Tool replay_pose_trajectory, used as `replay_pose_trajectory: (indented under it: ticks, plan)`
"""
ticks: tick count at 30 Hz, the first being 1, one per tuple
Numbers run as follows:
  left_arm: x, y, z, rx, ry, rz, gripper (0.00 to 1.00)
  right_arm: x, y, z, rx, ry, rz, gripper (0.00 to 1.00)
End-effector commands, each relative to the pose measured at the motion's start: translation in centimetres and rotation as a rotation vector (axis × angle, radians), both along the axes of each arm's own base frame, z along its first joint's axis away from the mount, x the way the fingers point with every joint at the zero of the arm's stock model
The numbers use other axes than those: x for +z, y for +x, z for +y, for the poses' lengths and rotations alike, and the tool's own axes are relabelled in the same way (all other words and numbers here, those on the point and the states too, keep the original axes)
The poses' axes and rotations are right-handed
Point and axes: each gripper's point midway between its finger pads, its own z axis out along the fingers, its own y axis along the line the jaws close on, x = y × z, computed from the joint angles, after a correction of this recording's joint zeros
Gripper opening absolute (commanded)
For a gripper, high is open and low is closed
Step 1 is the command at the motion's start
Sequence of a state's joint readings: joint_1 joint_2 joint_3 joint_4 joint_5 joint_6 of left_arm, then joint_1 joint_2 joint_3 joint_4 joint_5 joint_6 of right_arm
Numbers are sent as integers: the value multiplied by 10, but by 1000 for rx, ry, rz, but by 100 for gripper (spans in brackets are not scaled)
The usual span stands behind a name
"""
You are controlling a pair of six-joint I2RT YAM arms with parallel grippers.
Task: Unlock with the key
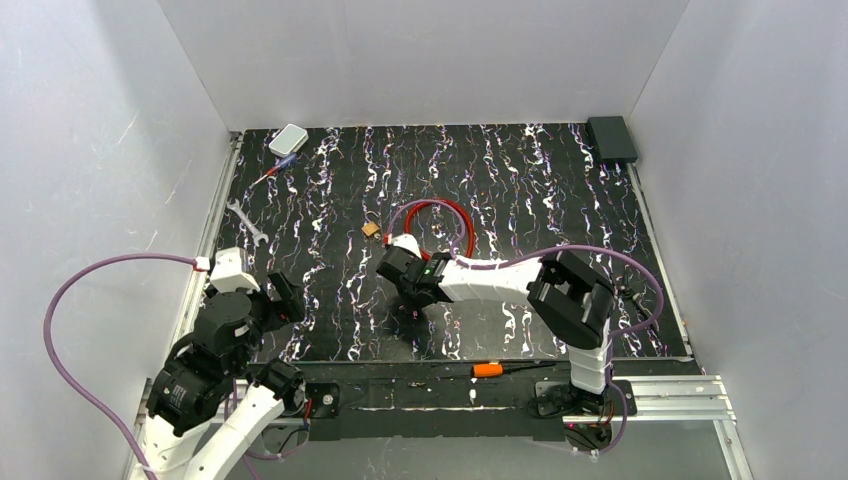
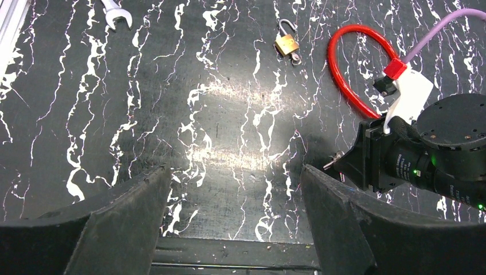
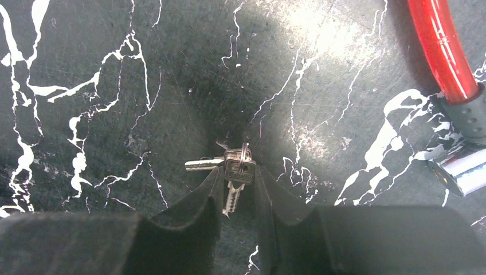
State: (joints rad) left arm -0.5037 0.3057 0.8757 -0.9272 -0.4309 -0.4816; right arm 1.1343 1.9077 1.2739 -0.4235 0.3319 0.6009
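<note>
The right tool (image 3: 237, 173) is lowered to the table (image 3: 114, 63) with its jaws drawn narrow. The key (image 3: 230, 200) is seen between the two dark fingertips (image 3: 213, 186), blade pointing back into the gap. Whether it is actually pinched cannot be told. A thin ring joins it to a second small key (image 3: 202, 165), which lies flat and sticks out to one side. Both are pale, silvery metal.

The left tool (image 2: 235, 220) is held wide open above the table, with nothing between its blunt black fingers (image 2: 123, 220).

The table is a black sheet veined with white, like marble, with a dull sheen. A small brass padlock (image 2: 286, 43) with a steel shackle lies on it, well apart from the key. A glossy red cable loop (image 2: 344, 77) is laid near the padlock, just beside the right tool. A silver open-ended wrench (image 2: 116, 14) rests near the table's left edge.
</note>
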Motion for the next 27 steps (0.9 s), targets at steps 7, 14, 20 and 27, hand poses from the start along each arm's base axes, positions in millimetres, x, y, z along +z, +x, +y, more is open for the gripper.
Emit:
replay_pose_trajectory:
  ticks: [7, 14, 20, 27]
  plan:
    - [-1, 1, 7, 24, 27, -10, 82, -27, 0, -5, -20, -67, 17, 15]
    - [0, 1, 7, 24, 25, -11, 82, -2, 4, 9, 30, 16, -22, 1]
    - [4, -1, -3, -45, 6, -45, 82, 49, -1, 42, 200, 198, -65, 1]
    - [11, 2, -28, -195, -12, -96, 81, 82, -13, 43, 311, 246, -34, 1]
